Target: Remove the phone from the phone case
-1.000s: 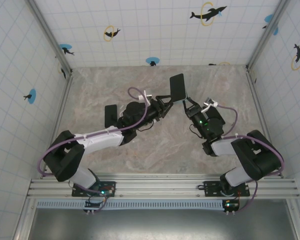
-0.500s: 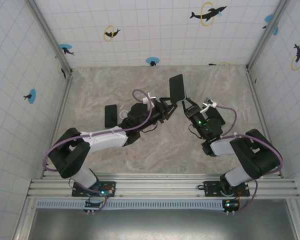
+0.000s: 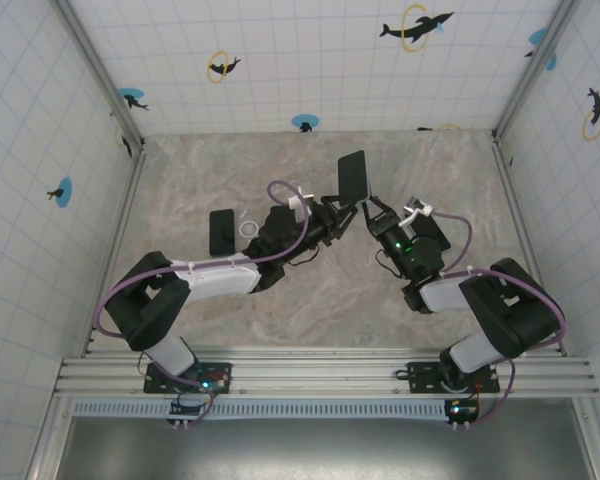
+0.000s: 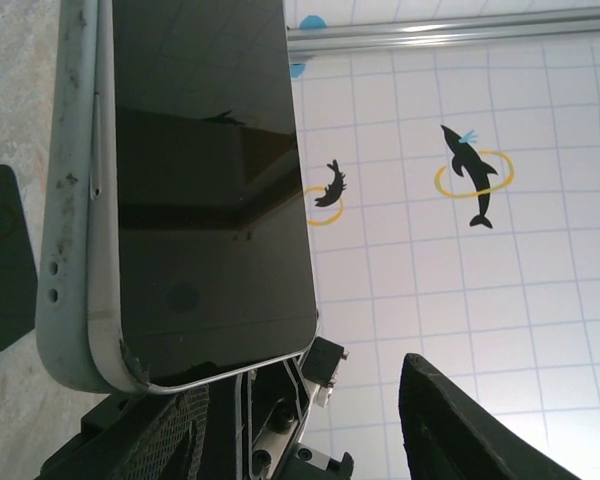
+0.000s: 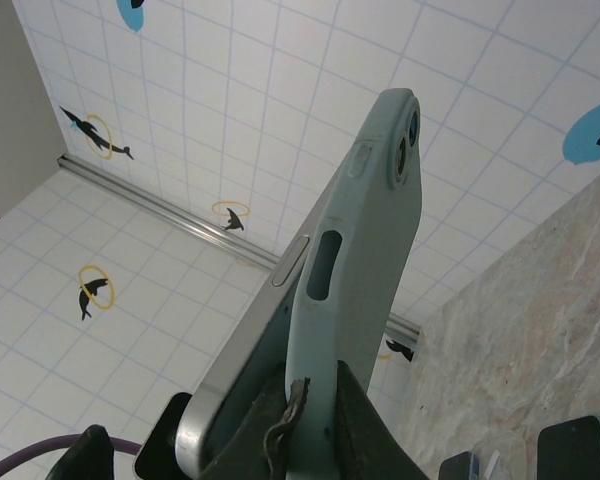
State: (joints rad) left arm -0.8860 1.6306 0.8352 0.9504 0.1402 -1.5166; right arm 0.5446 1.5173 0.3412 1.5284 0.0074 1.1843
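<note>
Above the middle of the table the phone (image 3: pixel 353 176) stands upright in its pale grey-green case (image 5: pixel 372 215), held up from below. My right gripper (image 3: pixel 366 208) is shut on the case's lower end, its fingers (image 5: pixel 365 420) clamping the case wall. The phone's silver edge (image 5: pixel 242 325) stands a little apart from the case there. My left gripper (image 3: pixel 339 214) has come in from the left at the phone's bottom. Its jaws are open in the left wrist view, with the dark screen (image 4: pixel 200 180) and its lower corner by the left finger (image 4: pixel 145 440) and the right finger (image 4: pixel 460 425) well clear.
A second dark phone (image 3: pixel 221 231) lies flat on the marble table left of the arms, with a small white ring (image 3: pixel 249 229) beside it. Tiled walls with dolphin stickers close in the table on three sides.
My left arm has stretched right toward the held phone, uncovering the flat phone and ring. Its jaws have narrowed a little. The right arm and phone have hardly moved.
</note>
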